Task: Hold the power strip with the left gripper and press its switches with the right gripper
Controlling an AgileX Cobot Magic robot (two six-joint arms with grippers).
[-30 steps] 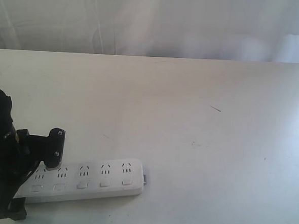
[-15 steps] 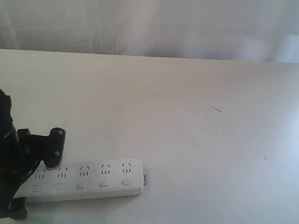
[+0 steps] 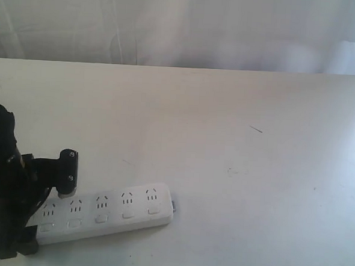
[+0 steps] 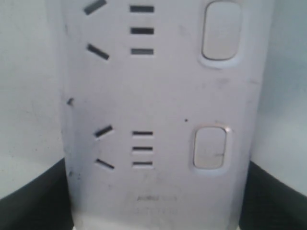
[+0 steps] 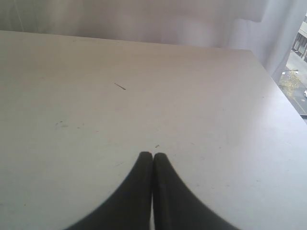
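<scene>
Black jointed left gripper [image 3: 39, 212], lower left of the exterior frame: clamped across the left end of the long flat white plastic power strip [image 3: 109, 212], one flat finger [image 3: 66, 173] on its upper long edge, the other low near the frame's bottom edge. In the left wrist view, black fingers [image 4: 29, 196] in both bottom corners, hugging the strip's sides, touching as far as can be told. Strip flat on the pale tabletop [image 3: 237, 149], slanting gently up to the right, with five small white rounded-square switches [image 3: 101, 219] in a row below the socket groups. Black right gripper [image 5: 152, 160]: fingertips pressed together, empty, above bare table, absent from the exterior frame. Likely stage: hold made, pressing not yet begun. To do it well: keep the clamp firm and level, bring the closed right tip in from the right, push straight down on each button's centre, avoid sliding onto the sockets, and take care near the left fingers at the last switches.
</scene>
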